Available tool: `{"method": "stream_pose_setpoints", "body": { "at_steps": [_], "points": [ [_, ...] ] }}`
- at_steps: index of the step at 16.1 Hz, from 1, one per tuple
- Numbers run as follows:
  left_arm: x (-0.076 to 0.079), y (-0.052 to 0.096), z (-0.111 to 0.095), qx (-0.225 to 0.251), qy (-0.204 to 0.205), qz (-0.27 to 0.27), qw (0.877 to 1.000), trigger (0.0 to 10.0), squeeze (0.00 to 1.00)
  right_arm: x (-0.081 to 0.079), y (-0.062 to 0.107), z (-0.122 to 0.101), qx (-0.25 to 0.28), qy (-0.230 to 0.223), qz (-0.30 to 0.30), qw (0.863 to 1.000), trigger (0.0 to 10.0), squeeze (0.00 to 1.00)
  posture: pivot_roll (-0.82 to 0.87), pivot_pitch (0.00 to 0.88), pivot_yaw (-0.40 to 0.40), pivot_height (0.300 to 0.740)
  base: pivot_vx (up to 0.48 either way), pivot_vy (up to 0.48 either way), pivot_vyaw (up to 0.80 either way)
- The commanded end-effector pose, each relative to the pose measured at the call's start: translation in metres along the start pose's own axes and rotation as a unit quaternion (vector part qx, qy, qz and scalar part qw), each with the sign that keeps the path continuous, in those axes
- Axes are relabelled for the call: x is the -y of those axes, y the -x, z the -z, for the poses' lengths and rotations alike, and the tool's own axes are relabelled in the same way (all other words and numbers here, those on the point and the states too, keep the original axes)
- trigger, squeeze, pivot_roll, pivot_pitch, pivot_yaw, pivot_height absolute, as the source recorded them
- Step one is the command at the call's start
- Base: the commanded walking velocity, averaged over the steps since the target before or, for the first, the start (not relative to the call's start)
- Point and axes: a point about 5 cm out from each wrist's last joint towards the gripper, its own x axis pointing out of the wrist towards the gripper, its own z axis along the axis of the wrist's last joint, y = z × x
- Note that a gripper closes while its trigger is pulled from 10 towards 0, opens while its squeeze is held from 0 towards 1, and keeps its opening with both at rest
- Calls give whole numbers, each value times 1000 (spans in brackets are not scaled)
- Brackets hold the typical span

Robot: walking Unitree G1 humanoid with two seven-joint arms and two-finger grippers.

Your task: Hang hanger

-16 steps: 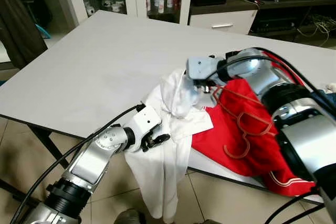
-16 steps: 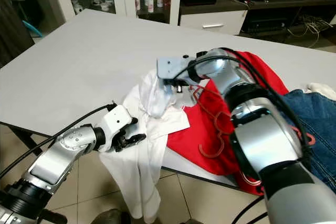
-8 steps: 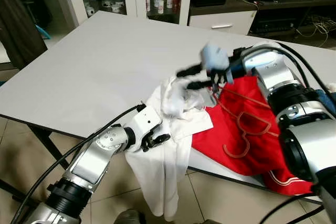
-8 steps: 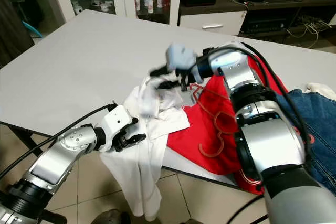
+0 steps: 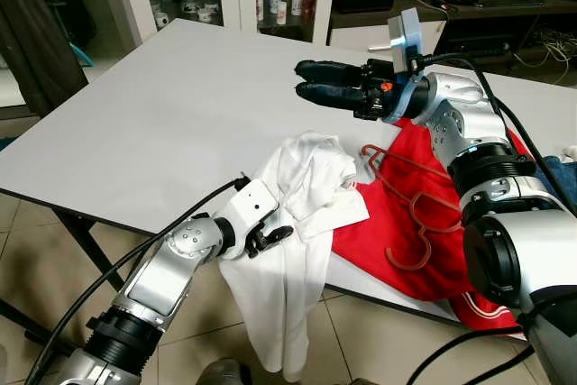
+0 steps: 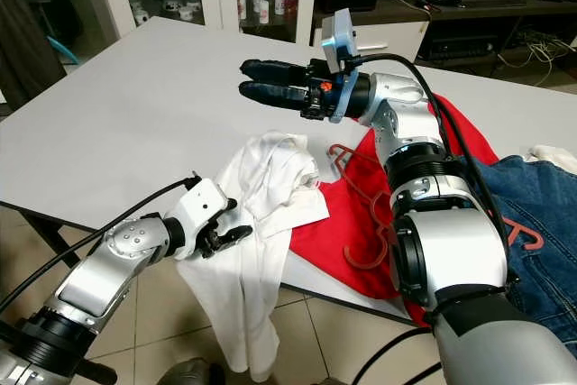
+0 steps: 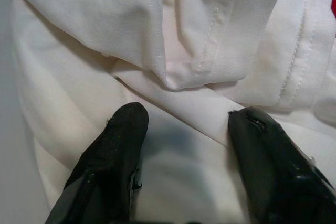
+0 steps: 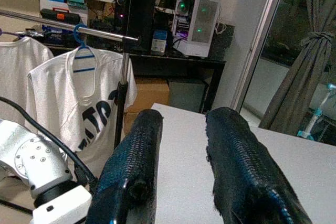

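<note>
So the right gripper (image 5: 305,80) hung empty over the grey table (image 5: 162,114) with fingers slightly apart, its wrist cam catching a clothes rack (image 8: 122,72) with shirts, while the left gripper (image 7: 184,129) sat spread on the crumpled white shirt (image 5: 302,178), red wire hanger (image 5: 410,209) lying on the red garment (image 5: 397,232).

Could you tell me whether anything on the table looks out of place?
Yes: the white garment lies crumpled and spills over the table edge toward the floor, and a red hanger lies loose on the rumpled red garment rather than hanging.
</note>
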Motion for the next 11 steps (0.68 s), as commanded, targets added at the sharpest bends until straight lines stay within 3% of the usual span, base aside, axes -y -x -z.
{"method": "stream_pose_setpoints", "body": {
  "at_steps": [1,11],
  "points": [
    [-3,0,2,-8,-1,-8,1000,10000,0,1,1,-7,10,11,0,1000,10000,0,47,0,-14,740,0,0,0],
    [-3,0,2,-8,-1,-8,1000,10000,0,1,1,-7,10,11,0,1000,10000,0,47,0,-14,740,0,0,0]
  ]
}}
